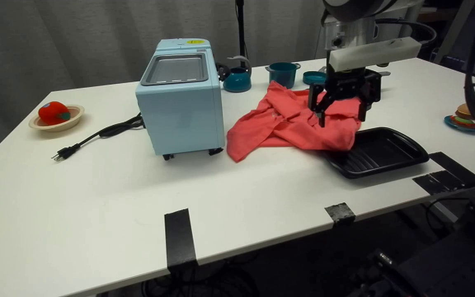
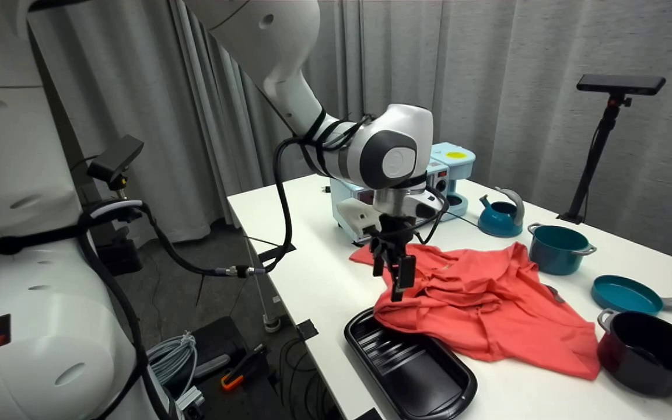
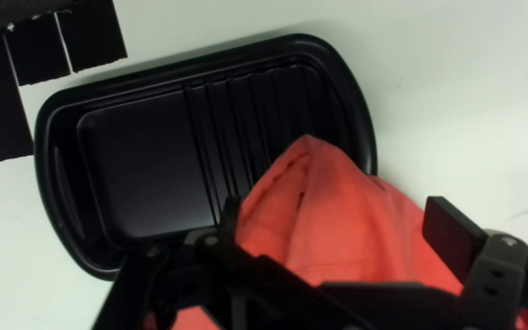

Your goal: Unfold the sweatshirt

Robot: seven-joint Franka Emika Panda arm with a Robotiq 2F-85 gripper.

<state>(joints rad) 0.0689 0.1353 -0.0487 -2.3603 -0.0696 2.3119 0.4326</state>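
The red sweatshirt [image 1: 254, 130] lies crumpled and folded on the white table [image 1: 109, 206]; it also shows in an exterior view [image 2: 522, 321]. One bunched corner rests over the end of a black baking pan [image 1: 386, 152]. In the wrist view, that corner of the sweatshirt [image 3: 332, 201] points into the ribbed end of the pan [image 3: 149, 169]. My gripper [image 1: 342, 114] is open with its fingers spread above this corner. In the wrist view the cloth shows between the fingertips [image 3: 339, 224], not clamped. I cannot tell whether a fingertip touches it.
A light blue appliance [image 1: 184, 119] stands beside the sweatshirt. A teal kettle [image 2: 499, 219], teal pot [image 2: 557, 251], teal frying pan [image 2: 625, 294] and dark pot [image 2: 651, 356] stand around its far side. A bowl [image 1: 62, 126] with a toy tomato and a toy burger [image 1: 468, 115] sit farther off.
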